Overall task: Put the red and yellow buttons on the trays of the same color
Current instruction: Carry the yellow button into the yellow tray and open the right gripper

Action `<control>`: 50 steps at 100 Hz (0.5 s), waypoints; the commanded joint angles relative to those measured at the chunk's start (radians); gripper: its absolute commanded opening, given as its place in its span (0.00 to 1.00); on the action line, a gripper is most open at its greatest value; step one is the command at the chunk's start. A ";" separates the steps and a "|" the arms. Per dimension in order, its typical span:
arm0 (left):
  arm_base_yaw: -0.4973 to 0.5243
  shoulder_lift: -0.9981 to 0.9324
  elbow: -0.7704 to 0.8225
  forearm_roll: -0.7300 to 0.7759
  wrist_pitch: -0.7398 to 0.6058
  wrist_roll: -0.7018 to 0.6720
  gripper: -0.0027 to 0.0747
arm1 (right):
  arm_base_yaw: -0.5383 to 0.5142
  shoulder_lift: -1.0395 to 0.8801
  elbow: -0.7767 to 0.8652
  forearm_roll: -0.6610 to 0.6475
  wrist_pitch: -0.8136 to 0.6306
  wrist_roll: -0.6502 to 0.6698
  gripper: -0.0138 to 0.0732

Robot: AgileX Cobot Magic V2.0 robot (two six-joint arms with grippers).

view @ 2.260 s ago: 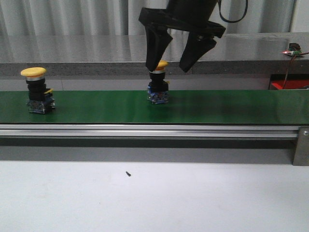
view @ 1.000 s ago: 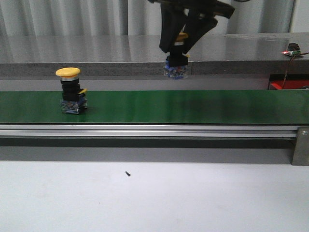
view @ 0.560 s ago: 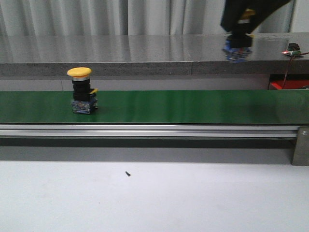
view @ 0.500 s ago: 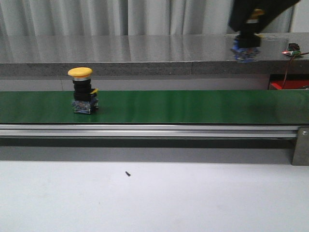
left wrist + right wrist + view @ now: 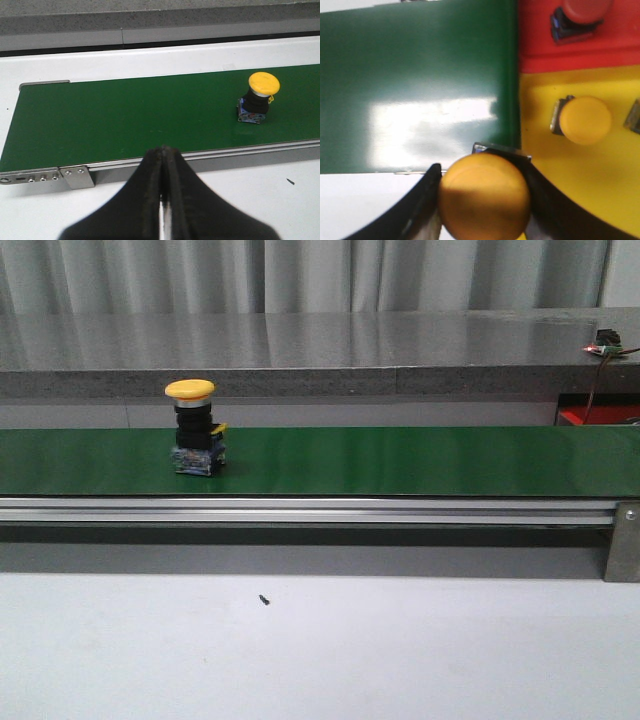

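Right hand (image 5: 482, 197) clamped on a yellow button (image 5: 485, 195), held over the belt (image 5: 415, 85) edge beside the yellow tray (image 5: 580, 185). The tray holds two other yellow buttons (image 5: 585, 120); red tray (image 5: 620, 50) holds a red button (image 5: 582, 12). Second belt button (image 5: 195, 440) stands left on the belt. Left hand (image 5: 163, 165) together, empty, near side of belt.

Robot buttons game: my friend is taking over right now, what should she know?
Right gripper: fingers shut on a yellow button, held at the edge of the yellow tray, not yet set down.
Left gripper: fingers shut, empty, near the green belt.
Done: two yellow buttons sit on the yellow tray; one red button on the red tray.
Left: release the held button onto the yellow tray, then pick the yellow button on the belt.
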 commanded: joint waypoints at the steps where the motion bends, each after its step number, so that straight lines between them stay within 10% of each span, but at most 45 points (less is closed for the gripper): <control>1: -0.007 -0.004 -0.028 -0.033 -0.067 -0.001 0.01 | -0.047 -0.041 0.014 0.010 -0.053 0.006 0.37; 50: -0.007 -0.004 -0.028 -0.033 -0.073 -0.001 0.01 | -0.279 -0.041 0.205 -0.010 -0.258 0.100 0.37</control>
